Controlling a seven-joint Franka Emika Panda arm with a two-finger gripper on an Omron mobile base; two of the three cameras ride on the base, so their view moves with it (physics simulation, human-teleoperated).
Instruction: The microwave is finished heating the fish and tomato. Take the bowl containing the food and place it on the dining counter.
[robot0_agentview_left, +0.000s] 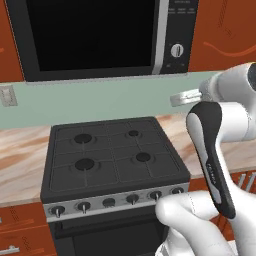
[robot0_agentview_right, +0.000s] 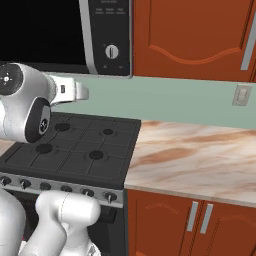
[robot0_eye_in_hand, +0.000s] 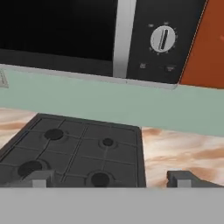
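Black microwave (robot0_eye_in_hand: 87, 35) above end effector (robot0_eye_in_hand: 111, 178)

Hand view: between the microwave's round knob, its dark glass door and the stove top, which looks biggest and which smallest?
1. Stove top and glass door: they look alike in size, both cut off by the picture edges, so I cannot rank them.
2. Round knob, clearly smallest.

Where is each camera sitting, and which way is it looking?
Left base view: behind the arm's left, facing the stove and shut microwave; arm at lower right.
Right base view: behind its right, same stove, marble worktop; arm at lower left.
Hand view: on the hand, facing the microwave knob; open gripper below.
All share stove and microwave.
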